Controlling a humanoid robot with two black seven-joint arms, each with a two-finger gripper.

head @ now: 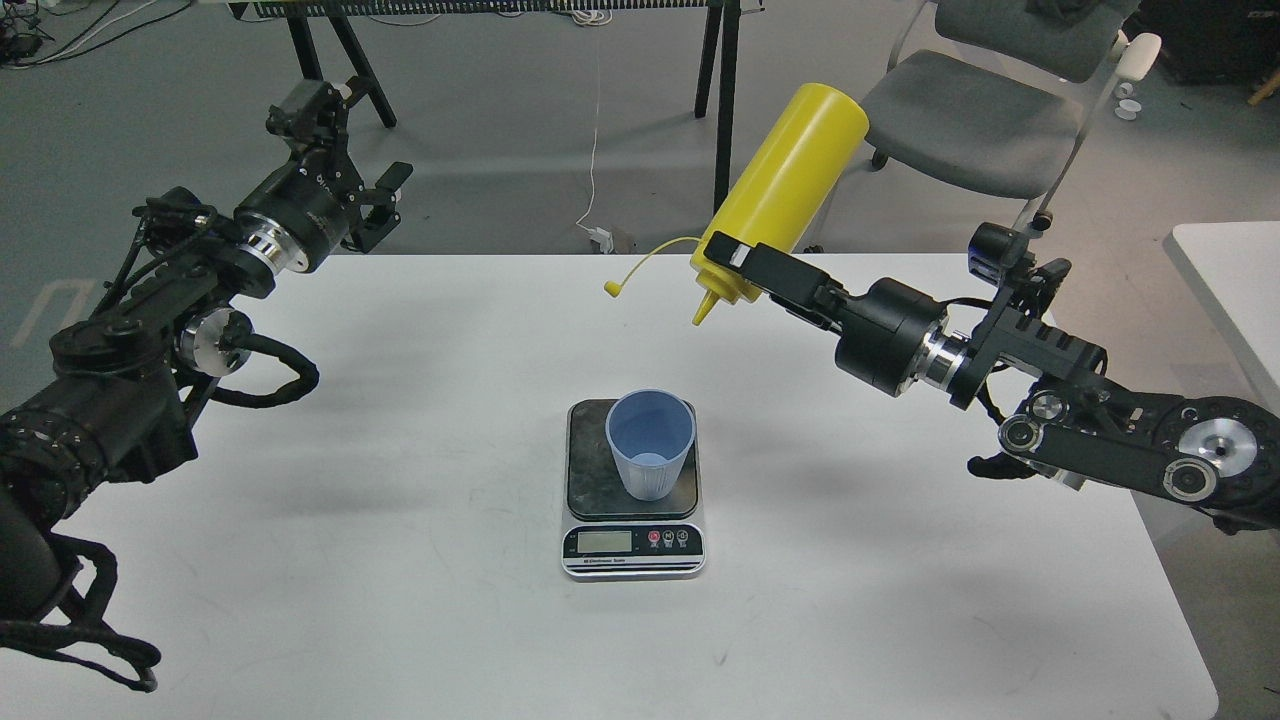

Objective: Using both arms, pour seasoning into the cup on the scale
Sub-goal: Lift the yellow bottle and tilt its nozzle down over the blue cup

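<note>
The light blue cup stands upright on the dark plate of the scale at the middle of the white table. My right gripper is shut on the yellow seasoning bottle, near its nozzle end. The bottle is tipped nozzle-down, its nozzle up and to the right of the cup, high above it. Its cap strap hangs out to the left. My left gripper is open and empty past the table's far left edge, far from the cup.
The white table has bare surface around the scale. A grey chair and black table legs stand on the floor behind. A second white table edge is at the right.
</note>
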